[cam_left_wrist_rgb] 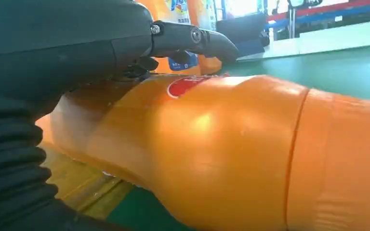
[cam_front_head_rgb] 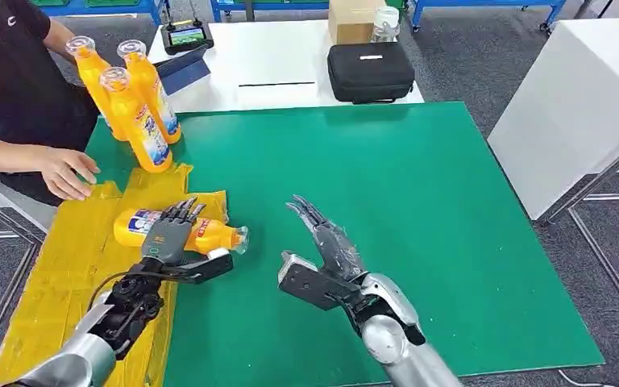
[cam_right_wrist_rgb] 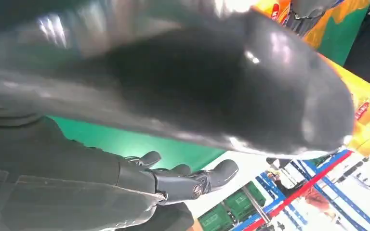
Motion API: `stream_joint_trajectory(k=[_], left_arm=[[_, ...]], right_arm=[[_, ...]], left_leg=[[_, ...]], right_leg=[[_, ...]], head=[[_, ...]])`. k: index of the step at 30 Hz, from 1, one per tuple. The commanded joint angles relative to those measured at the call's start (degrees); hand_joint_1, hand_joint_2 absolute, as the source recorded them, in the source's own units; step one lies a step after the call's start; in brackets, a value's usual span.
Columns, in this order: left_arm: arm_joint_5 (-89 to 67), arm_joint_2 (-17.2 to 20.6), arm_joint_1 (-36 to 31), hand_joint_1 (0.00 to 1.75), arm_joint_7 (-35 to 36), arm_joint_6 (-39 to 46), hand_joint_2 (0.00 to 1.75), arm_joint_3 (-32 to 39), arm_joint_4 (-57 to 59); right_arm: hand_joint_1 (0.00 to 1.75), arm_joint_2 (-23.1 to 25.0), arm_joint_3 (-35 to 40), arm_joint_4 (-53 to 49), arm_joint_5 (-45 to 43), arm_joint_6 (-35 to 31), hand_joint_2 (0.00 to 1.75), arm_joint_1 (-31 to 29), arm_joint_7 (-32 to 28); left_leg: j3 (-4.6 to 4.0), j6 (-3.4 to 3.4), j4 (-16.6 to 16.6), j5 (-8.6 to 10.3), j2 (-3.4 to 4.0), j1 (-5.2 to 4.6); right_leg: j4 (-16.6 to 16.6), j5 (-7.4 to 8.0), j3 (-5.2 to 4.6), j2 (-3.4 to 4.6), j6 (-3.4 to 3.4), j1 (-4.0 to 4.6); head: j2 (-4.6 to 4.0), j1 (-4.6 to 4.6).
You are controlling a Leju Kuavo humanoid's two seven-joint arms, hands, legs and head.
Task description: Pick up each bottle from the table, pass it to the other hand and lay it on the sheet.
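Note:
An orange bottle with a blue-and-white label lies on its side at the right edge of the yellow sheet, cap toward the green mat. My left hand is over it, fingers stretched flat along the top of the bottle and thumb spread off to the side, not wrapped around it. My right hand hovers open and empty above the mat, a short way right of the bottle's cap. Its fingers are extended. Three more orange bottles stand upright at the mat's far left corner.
A person at the left rests a hand on the sheet's far edge. The green mat covers the table. Beyond it sit a black case, a cardboard box and a small screen device. A white cabinet stands at the right.

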Motion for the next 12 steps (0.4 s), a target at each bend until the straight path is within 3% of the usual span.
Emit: stream_joint_trajectory(k=[1, 6, 8, 12], left_arm=[[14.3, 1.6, 5.3, 0.00, -7.6, -3.0, 0.00, 3.8, -12.9], [15.0, 2.1, 5.9, 0.00, -7.0, -4.5, 0.00, 3.4, -14.7], [21.6, 1.7, 6.6, 0.00, -11.3, -5.1, 0.00, 5.5, -17.2], [45.3, 0.5, 11.1, 0.00, -19.5, -10.8, 0.00, 12.5, -33.1]], right_arm=[[0.00, -1.0, -3.7, -0.9, -0.1, 0.2, 0.00, 0.6, 0.2], [0.00, -0.9, -3.8, -0.8, -0.1, 0.2, 0.00, 0.7, 0.1], [0.00, -1.0, -3.9, -0.8, -0.1, 0.0, 0.00, 0.9, -0.1], [0.00, -1.5, -3.7, 0.0, -0.4, -0.5, 0.00, 0.7, -1.1]], left_leg=[[0.00, -0.02, 0.0, -0.04, 0.19, -0.01], [-0.07, -0.04, 0.0, -0.03, 0.15, 0.02], [-0.11, -0.04, 0.0, -0.04, 0.15, 0.00], [-0.23, -0.06, 0.1, -0.14, 0.23, 0.02]], right_leg=[[0.0, 0.01, -0.04, 0.13, -0.02, 0.00], [0.0, -0.02, -0.12, 0.09, -0.02, 0.03], [0.0, -0.03, -0.15, 0.08, -0.02, 0.01], [0.0, -0.09, -0.29, 0.14, -0.02, 0.04]], head=[[0.00, -0.02], [0.00, -0.02], [0.00, -0.02], [0.00, -0.02]])
